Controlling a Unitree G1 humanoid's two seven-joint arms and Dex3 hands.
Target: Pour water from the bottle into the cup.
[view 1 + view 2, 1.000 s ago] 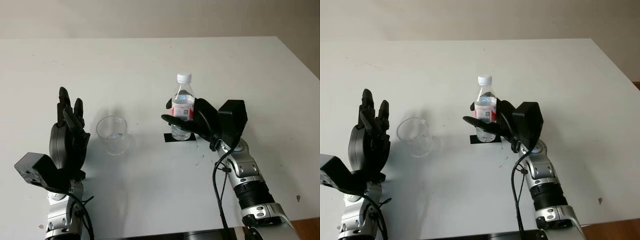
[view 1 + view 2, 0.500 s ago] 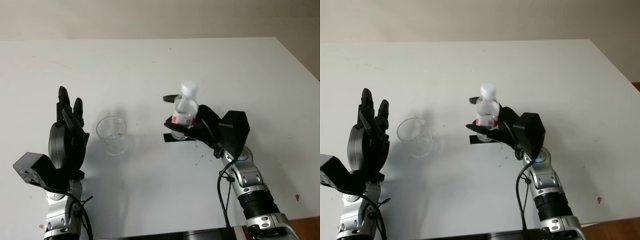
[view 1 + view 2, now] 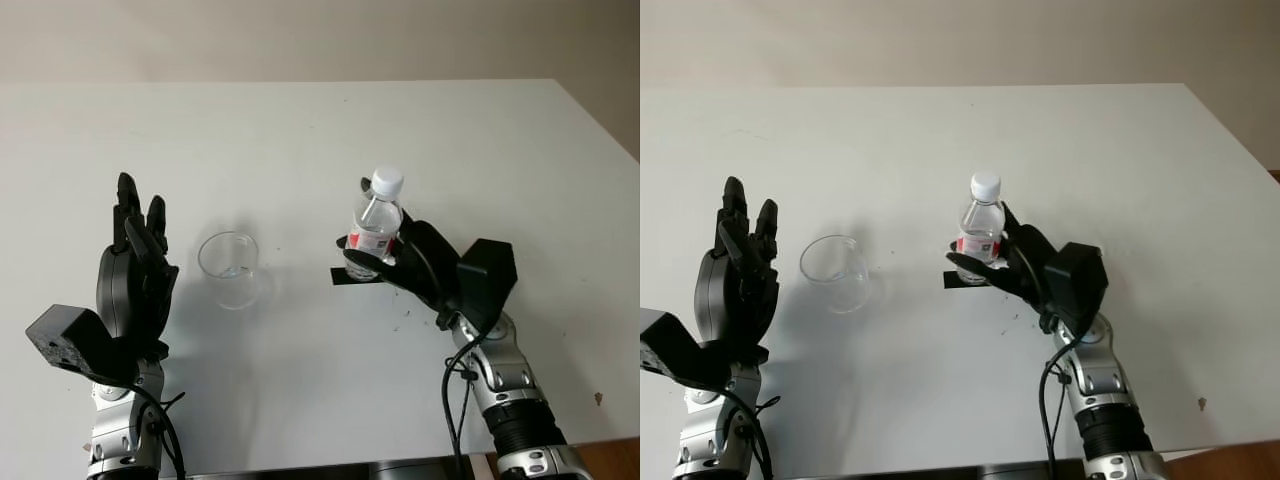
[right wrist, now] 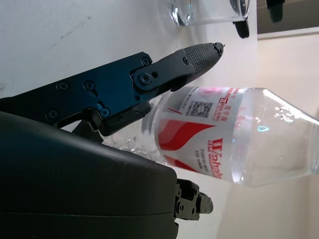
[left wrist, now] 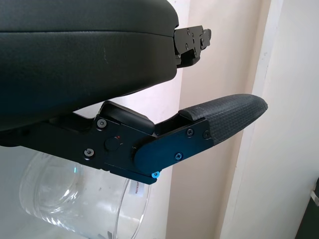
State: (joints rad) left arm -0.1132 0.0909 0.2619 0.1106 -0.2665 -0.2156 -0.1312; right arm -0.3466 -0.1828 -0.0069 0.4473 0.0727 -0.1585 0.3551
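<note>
A clear water bottle (image 3: 376,222) with a white cap and red label leans slightly to the right, over a black square marker (image 3: 343,277) on the white table (image 3: 300,130). My right hand (image 3: 366,252) is opening around the bottle's lower half, fingers wrapped across the label (image 4: 199,149). The capped neck sticks out above the hand. An empty clear cup (image 3: 229,268) stands upright to the left of the bottle, about a hand's width away. My left hand (image 3: 135,255) is open and held upright just left of the cup (image 5: 75,199), not touching it.
The white table stretches far behind the cup and bottle. Its right edge (image 3: 600,115) runs diagonally at the far right. A few small dark specks (image 3: 405,318) lie near the marker.
The bottle stood upright a second ago; my right hand has opened around it and shifted it right, and it now leans. The left hand and cup have barely moved.
</note>
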